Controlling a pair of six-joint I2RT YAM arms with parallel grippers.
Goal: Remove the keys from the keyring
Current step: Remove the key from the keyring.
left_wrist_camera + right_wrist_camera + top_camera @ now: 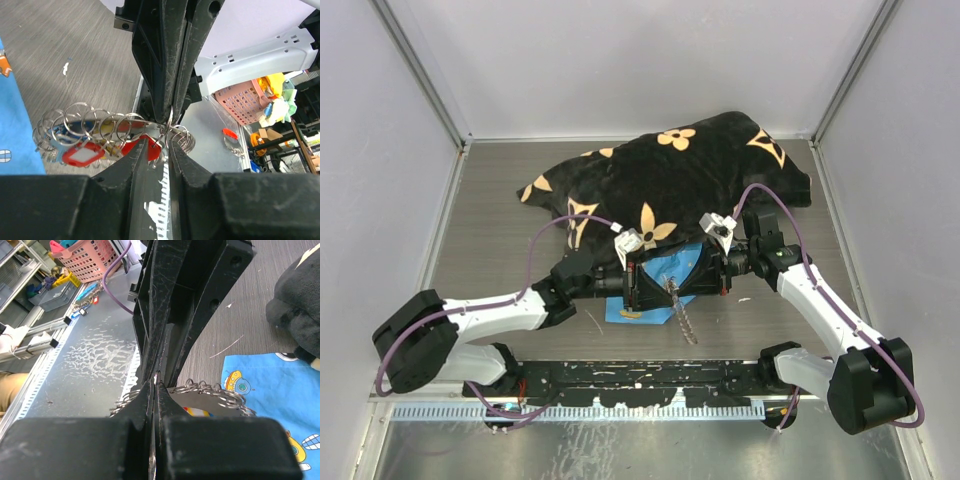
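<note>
The keyring [125, 127], a silvery loop strung with small wire rings, hangs between both grippers above the table. Red-headed keys [82, 154] dangle from it in the left wrist view. A yellow-and-red key head [200, 411] shows in the right wrist view. My left gripper [157, 141] has its jaws a little apart, with the ring's wire passing through the gap at the tips. My right gripper [156, 385] is shut on the ring's thin wire. From above, both grippers meet tip to tip, left [660, 287] and right [684, 283], and the keyring [682, 318] dangles below them.
A blue patterned cloth [620, 310] lies on the wooden table under the grippers. Behind it a black plush cloth with tan flowers [670, 180] covers the back. Grey walls close in both sides, and a metal rail [620, 375] runs along the near edge.
</note>
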